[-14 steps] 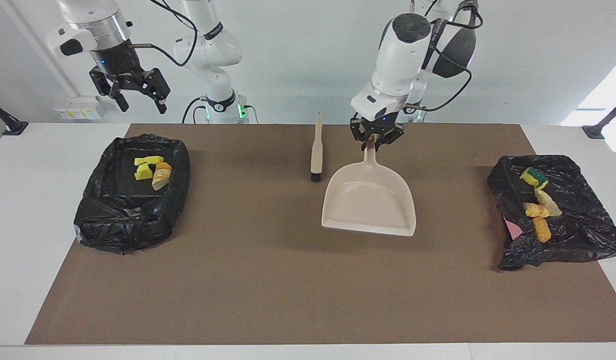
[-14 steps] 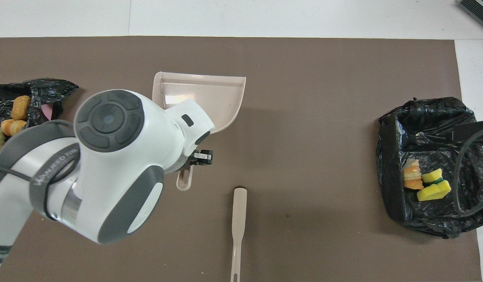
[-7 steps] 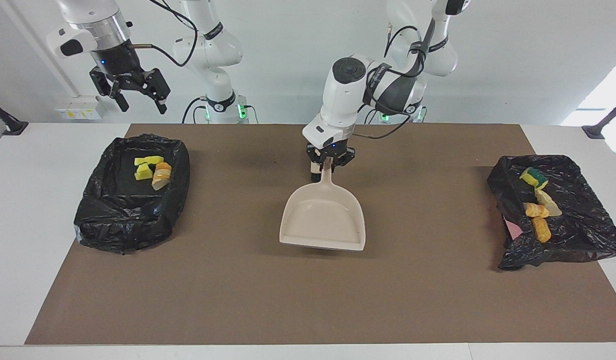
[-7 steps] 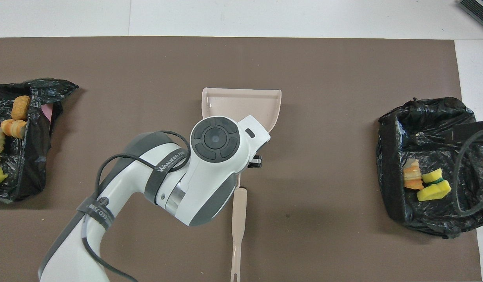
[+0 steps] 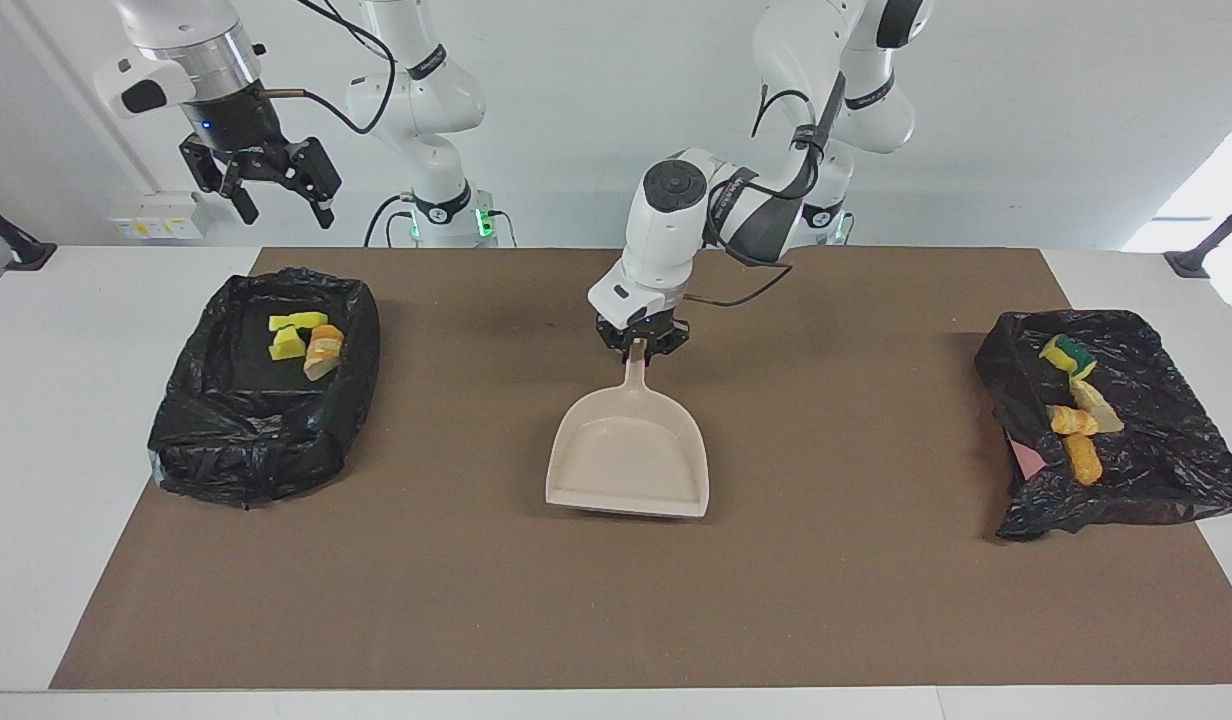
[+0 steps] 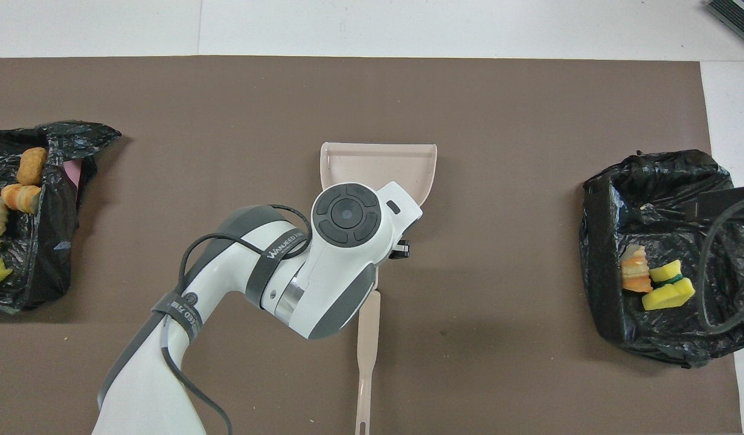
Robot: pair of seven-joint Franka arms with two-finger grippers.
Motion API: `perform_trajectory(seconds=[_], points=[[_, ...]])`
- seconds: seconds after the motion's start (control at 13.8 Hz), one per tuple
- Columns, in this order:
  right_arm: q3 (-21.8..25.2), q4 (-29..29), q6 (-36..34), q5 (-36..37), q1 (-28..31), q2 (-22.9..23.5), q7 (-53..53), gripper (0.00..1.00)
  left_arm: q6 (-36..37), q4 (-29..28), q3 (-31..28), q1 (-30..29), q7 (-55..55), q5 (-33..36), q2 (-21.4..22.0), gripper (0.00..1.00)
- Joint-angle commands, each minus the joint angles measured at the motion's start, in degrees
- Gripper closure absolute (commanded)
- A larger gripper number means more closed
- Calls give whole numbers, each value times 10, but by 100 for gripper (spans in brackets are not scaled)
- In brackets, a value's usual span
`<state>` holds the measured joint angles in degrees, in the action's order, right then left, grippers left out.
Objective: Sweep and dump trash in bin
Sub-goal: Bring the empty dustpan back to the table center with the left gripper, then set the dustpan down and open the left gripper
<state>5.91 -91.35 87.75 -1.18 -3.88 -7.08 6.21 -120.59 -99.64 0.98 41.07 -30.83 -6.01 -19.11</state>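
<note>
My left gripper [image 5: 638, 348] is shut on the handle of the beige dustpan [image 5: 626, 460]. It holds the pan low over the middle of the brown mat with the mouth pointing away from the robots; I cannot tell if it touches. The pan is empty and also shows in the overhead view [image 6: 378, 160]. The brush [image 6: 366, 350] lies on the mat, nearer to the robots than the pan. The trash lies in two bins: some chunks [image 5: 301, 340] at the right arm's end, others [image 5: 1071, 415] at the left arm's end. My right gripper [image 5: 266, 185] waits, open and empty, high over the right arm's end.
A black-bagged bin [image 5: 236, 450] stands at the right arm's end of the mat. A second black-bagged bin [image 5: 1166, 450] stands at the left arm's end. The brown mat [image 5: 616, 600] covers most of the white table.
My left gripper has carried the dustpan toward the right arm's end, to the middle of the mat, and lower. The right arm has not moved.
</note>
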Motion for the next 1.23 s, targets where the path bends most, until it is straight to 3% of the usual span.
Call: perform_trajectory(seconds=[0.0,0.07,0.14,0.22,0.72,1.16], points=[[-1,-15,0,-9,5,-14,-12,0,-36,-3,-12,19,-27,-9,-23,100],[-1,-15,0,-9,5,-14,-12,0,-38,-3,-12,19,-27,-8,-23,98],[-1,-15,0,-9,5,-14,-12,0,-38,-3,-12,17,-18,-6,-23,60],[-1,-15,0,-9,5,-14,-12,0,-36,-3,-12,15,-20,-7,-23,1],[-1,-15,-1,-9,5,-14,-12,0,-3,-1,-18,-52,-17,-8,7,0],[-1,-15,-1,-9,5,-14,-11,0,35,18,-20,-166,65,-1,36,0]])
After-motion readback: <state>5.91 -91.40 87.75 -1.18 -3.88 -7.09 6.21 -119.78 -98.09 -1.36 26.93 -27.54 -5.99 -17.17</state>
